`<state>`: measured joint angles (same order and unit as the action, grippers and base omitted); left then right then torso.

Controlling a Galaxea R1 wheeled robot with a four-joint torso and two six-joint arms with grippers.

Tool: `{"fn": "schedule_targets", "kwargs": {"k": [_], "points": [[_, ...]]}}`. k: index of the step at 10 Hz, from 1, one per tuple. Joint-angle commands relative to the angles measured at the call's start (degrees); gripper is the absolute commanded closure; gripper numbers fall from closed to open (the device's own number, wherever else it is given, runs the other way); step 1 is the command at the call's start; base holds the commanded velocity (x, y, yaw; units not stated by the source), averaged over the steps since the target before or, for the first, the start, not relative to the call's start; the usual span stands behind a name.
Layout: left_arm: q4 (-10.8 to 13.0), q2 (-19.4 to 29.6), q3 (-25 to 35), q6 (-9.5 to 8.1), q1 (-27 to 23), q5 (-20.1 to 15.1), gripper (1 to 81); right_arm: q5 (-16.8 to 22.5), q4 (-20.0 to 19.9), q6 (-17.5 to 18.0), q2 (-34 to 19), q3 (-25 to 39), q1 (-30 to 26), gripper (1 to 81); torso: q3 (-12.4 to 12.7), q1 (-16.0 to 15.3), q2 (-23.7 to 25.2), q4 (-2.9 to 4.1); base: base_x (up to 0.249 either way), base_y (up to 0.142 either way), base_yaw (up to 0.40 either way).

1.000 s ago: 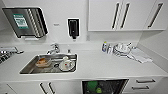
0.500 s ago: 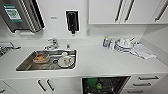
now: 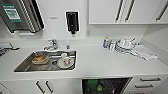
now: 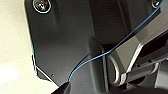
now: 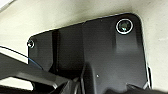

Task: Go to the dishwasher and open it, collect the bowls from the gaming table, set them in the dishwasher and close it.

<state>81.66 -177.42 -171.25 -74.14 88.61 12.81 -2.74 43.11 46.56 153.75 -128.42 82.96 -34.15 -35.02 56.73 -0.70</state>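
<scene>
Dishwasher [image 3: 106, 85] open under the counter [image 3: 105, 63], green bowls [image 3: 93, 83] already inside | loading looks unfinished, dishes still in the sink | grippers: can't tell, honestly

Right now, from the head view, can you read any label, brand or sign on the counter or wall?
Nothing is readable.
Green label on the towel dispenser: print too blurred.
Small wall sign beside the soap dispenser: too small.
Bottle on the counter: label blurred.
</scene>
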Motion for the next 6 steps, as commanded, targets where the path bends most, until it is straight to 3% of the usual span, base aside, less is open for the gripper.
{"fn": "schedule_targets", "kwargs": {"k": [1, 3, 4, 6], "points": [[0.6, 0.1, -0.4, 0.23, -0.4, -2.3, 1.0, 1.5, -0.2, 0.7, 1.1, -0.5, -5.1, 1.0, 0.0, 0.1, -0.1, 0.00, 0.000, 0.000, 0.000], [0.8, 0.8, -0.4, 0.40, -0.2, -2.1, 1.0, -0.9, -4.5, 2.8, 1.4, -0.9, -9.0, 1.0, 0.0, -1.4, 2.4, 0.00, 0.000, 0.000, 0.000], [0.8, 1.3, -0.4, 1.36, -0.1, -2.0, 1.0, -2.0, -8.2, 4.0, 1.2, -0.8, -11.0, 1.0, 0.0, -1.8, 3.0, 0.00, 0.000, 0.000, 0.000], [0.8, 1.5, -0.4, 2.42, 0.3, -2.1, 1.0, -7.2, -14.5, 8.2, 0.3, -1.0, -13.8, 1.0, 0.0, -1.8, 3.0, 0.00, 0.000, 0.000, 0.000]]}}
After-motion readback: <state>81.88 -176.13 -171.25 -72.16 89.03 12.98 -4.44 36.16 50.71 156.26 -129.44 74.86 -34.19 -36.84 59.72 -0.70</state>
